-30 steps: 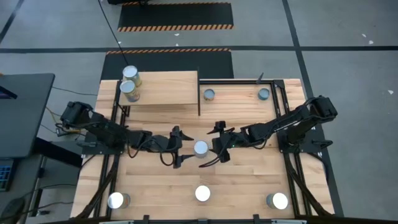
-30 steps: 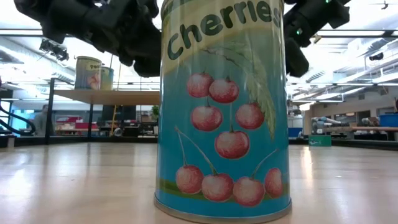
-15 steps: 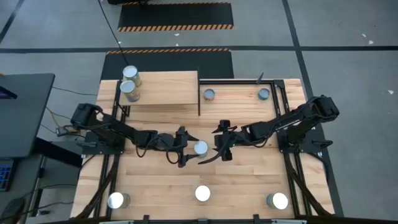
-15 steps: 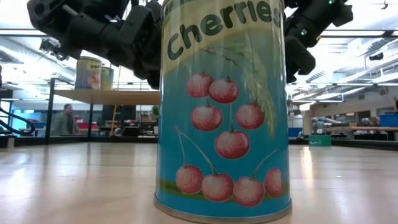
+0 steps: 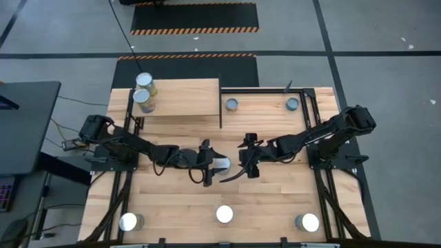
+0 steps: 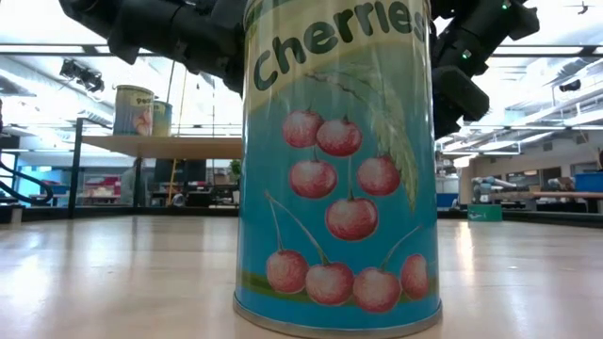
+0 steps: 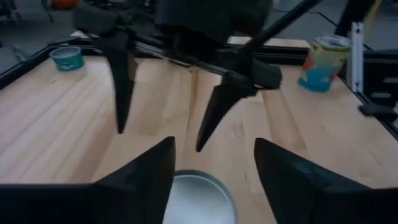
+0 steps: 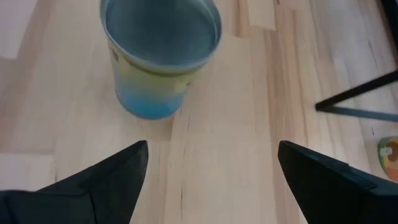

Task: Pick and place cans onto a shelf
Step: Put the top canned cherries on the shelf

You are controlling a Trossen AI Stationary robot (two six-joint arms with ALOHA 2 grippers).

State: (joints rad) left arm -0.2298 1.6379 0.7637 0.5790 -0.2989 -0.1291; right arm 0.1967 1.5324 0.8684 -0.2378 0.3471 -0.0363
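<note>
Two cans [image 5: 143,92] already stand on the left end of the shelf [image 5: 182,98]; the rest wait on the tabletop [image 5: 275,200]: three along the near edge, two beyond the shelf's right end, and one at mid-table. So the task looks about a quarter done, six cans left.

The left gripper [image 5: 212,163] reaches over the middle can [image 5: 220,163], its jaws spread to either side of the silver top and not yet closed on it. The right gripper [image 5: 246,158] waits just beside, fingers parted and empty.

The left wrist view shows the can's lid [image 7: 198,199] between its own fingers [image 7: 146,177], which the high view only hints at. The low view is mostly filled by a near-edge cherries can [image 6: 341,160], so contact with the tin cannot be confirmed
</note>
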